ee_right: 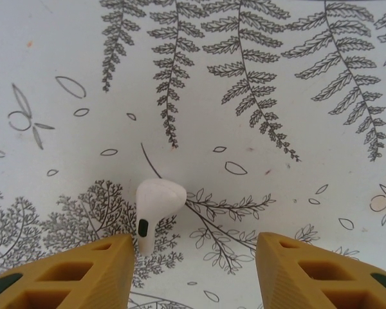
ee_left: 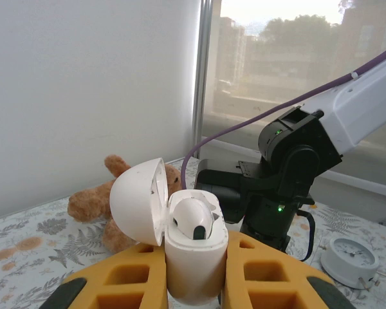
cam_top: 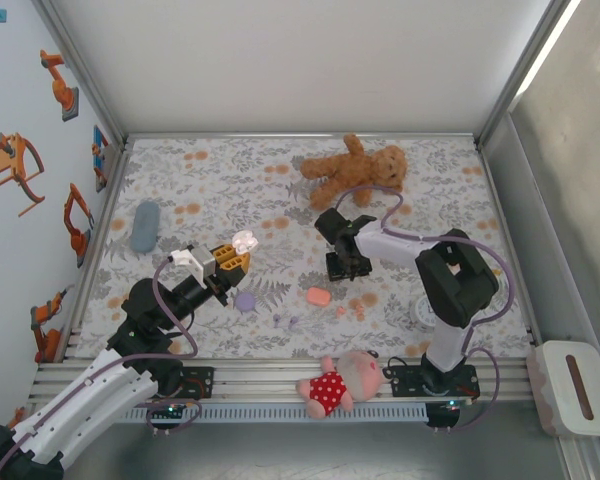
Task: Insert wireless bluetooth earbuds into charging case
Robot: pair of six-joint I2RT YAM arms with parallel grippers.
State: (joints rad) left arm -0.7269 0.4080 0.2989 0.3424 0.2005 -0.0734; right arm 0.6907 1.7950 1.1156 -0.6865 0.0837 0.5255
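Note:
My left gripper (ee_left: pixel 194 277) is shut on a white charging case (ee_left: pixel 194 257), held upright above the cloth. The case's lid (ee_left: pixel 138 199) is swung open to the left, and one white earbud (ee_left: pixel 193 217) sits in it. From above, the case (cam_top: pixel 245 241) shows at the left gripper's tip. My right gripper (ee_right: pixel 194 270) hangs open just over the cloth. A second white earbud (ee_right: pixel 156 206) lies flat there, its stem close to the left finger (ee_right: pixel 90 270) and apart from the right one. Tiny orange-pink earbuds (cam_top: pixel 350 308) and lilac earbuds (cam_top: pixel 285 322) lie loose on the cloth.
A coral case (cam_top: pixel 318 296) and a lilac case (cam_top: pixel 245 300) lie between the arms. A brown teddy bear (cam_top: pixel 352 170) sits at the back and a pink plush (cam_top: pixel 342 382) on the front rail. A grey-blue object (cam_top: pixel 145 226) lies at the left, and a small clock (ee_left: pixel 350 256) by the right arm's base.

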